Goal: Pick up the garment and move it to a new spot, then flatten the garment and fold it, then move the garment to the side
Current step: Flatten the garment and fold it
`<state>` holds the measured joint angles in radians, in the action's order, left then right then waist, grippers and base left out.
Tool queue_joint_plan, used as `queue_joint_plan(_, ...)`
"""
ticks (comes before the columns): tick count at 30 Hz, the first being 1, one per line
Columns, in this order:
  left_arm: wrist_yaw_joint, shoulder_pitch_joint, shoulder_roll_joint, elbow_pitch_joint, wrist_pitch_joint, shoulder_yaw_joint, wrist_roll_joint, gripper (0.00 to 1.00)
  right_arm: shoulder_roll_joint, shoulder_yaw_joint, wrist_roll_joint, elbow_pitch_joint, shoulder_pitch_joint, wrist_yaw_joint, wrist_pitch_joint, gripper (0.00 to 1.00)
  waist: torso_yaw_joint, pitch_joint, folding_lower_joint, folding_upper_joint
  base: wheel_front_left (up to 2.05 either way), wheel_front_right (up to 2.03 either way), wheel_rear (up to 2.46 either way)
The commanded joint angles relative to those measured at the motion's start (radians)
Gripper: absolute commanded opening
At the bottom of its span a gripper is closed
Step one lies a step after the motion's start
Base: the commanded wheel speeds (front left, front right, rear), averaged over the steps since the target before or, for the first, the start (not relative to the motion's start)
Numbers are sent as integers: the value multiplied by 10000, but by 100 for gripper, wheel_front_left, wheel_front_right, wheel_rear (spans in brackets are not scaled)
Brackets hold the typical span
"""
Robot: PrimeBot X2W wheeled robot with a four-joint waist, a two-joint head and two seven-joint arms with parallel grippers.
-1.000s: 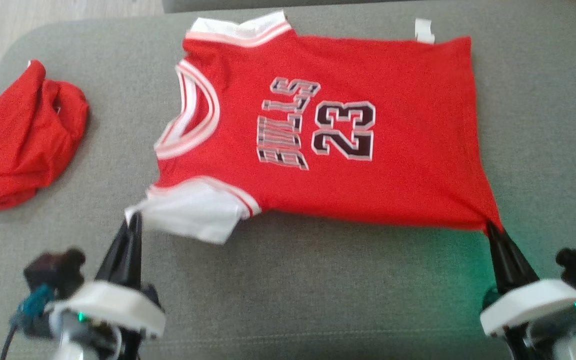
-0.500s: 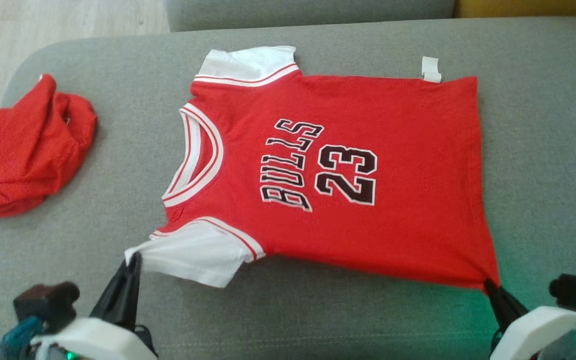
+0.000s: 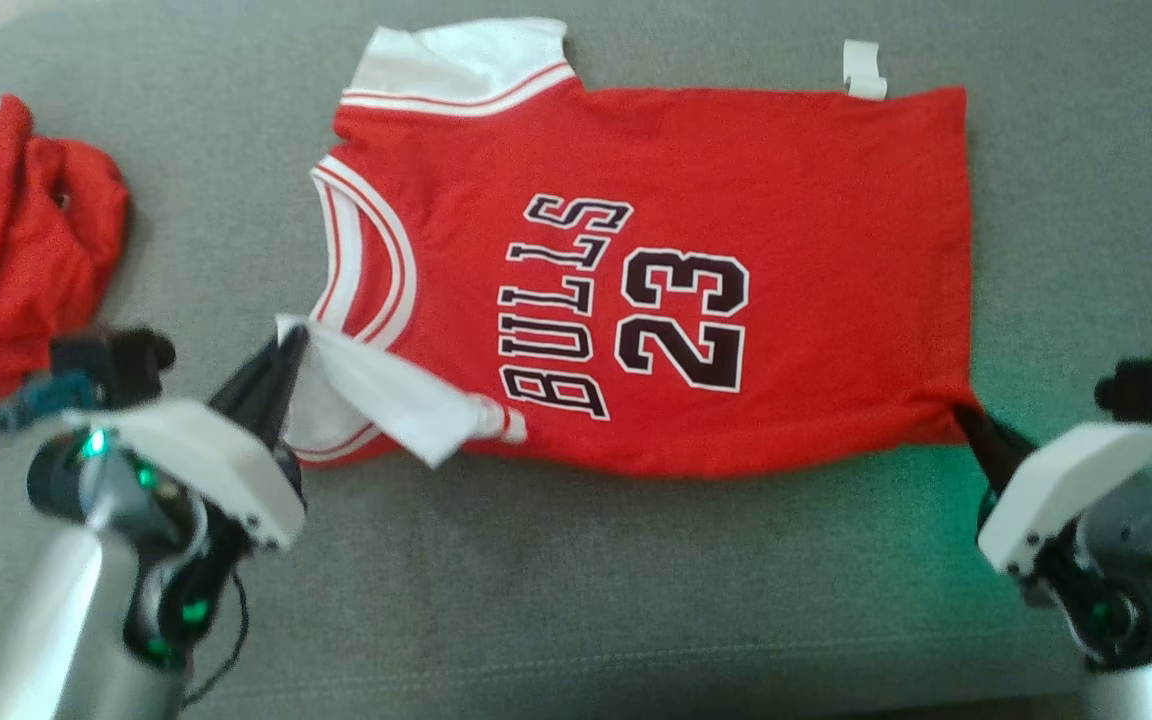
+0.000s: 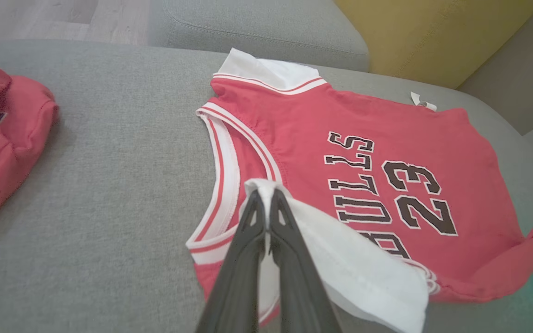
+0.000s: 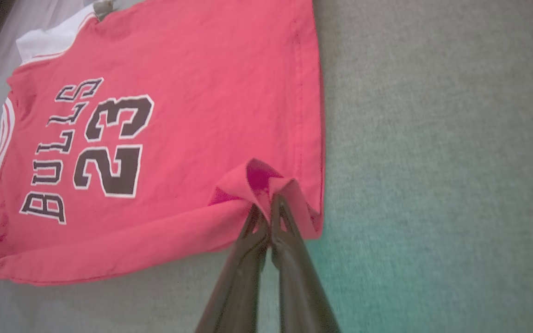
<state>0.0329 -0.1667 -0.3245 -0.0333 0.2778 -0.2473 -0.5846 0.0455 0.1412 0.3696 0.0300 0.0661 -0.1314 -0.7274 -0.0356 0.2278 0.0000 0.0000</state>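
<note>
On the jersey, left claw pinches sleeve, right claw hem corner.

Garment on the cushion, stretching ahead of and between left jaws and right jaws; second cloth left of left jaws.

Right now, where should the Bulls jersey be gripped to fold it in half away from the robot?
At the near white sleeve and near hem corner, coming from the robot's side, where the left gripper and right gripper pinch it. The Bulls jersey lies spread sideways, so these ends should lift its whole near edge.
</note>
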Motion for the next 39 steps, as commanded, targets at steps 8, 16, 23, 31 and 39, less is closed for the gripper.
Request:
queue_joint_plan(8, -605, -2265, 213, 1680, -440, 367, -372, 0, 148, -275, 339, -269, 1132, 7, 1032, 0, -193, 542, 0, 0, 0, 0, 0)
queue_joint_plan(16, -1035, -3141, 631, 2999, -1817, 306, -309, 100, 248, -583, 413, -425, 1271, 7, 3327, 100, -202, 738, 0, 0, 0, 0, 0)
queue_joint_plan(23, -479, -2703, 544, 2819, -3804, 269, 877, 100, 353, -1007, -502, 105, 793, 7, 5489, 100, -191, 654, 0, 0, 0, 0, 0)
queue_joint_plan(31, 687, -1045, 452, 1560, -5199, 538, 1937, 100, 486, -1559, -1895, 868, -36, 7, 7230, 100, -64, 275, 0, 0, 0, 0, 0)
queue_joint_plan(39, 1205, 544, 428, 585, -5327, 660, 2237, 100, 316, -1642, -2013, 1002, -837, 7, 7361, 100, 93, -308, 0, 0, 0, 0, 0)
